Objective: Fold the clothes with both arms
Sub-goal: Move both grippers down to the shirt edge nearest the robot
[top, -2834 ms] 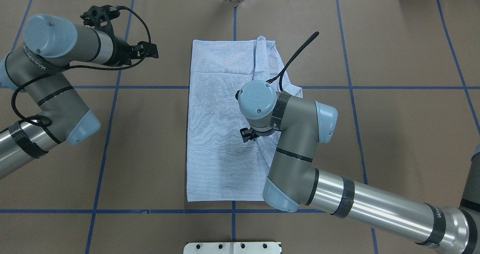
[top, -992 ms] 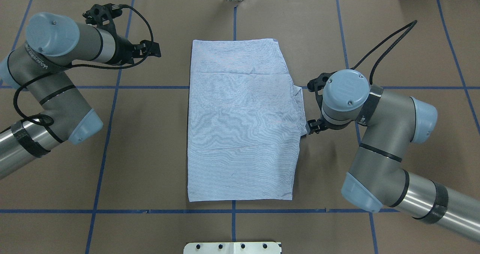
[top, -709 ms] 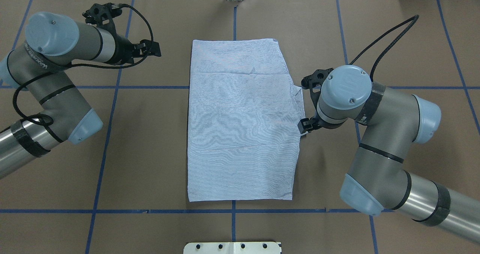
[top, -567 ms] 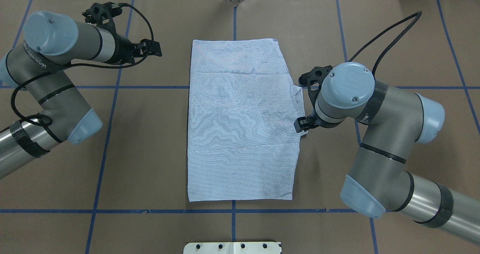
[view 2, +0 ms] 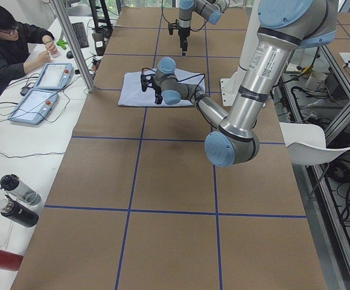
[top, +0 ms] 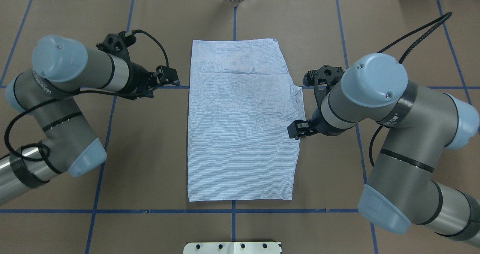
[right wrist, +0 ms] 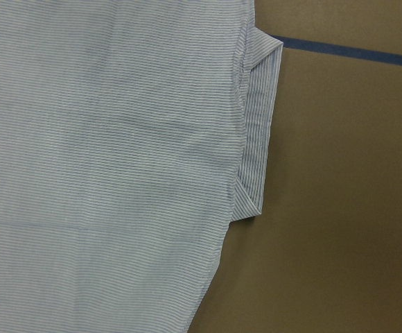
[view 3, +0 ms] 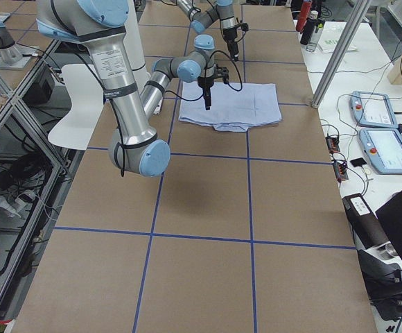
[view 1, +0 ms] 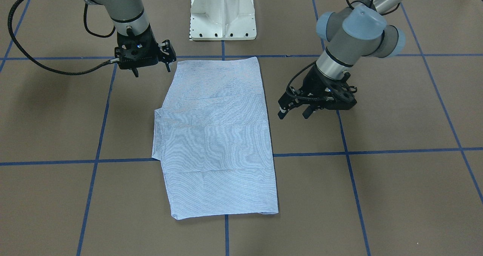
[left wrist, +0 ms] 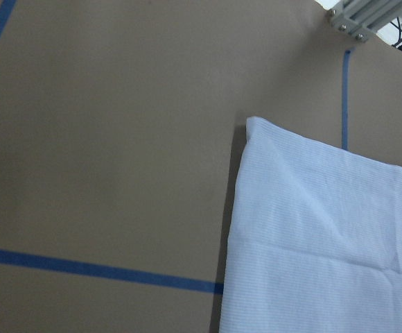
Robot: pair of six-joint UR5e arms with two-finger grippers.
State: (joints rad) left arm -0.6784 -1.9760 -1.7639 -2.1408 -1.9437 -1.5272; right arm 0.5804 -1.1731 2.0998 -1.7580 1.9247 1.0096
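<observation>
Exterior front-facing: shirt folded flat; left gripper, right gripper both splayed, empty.

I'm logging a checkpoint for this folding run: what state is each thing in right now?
shirt, folded into a flat rectangle, small flap sticking out toward the right arm.
left end effector, open, empty, beside the shirt.
right end effector, open, empty, raised.
</observation>
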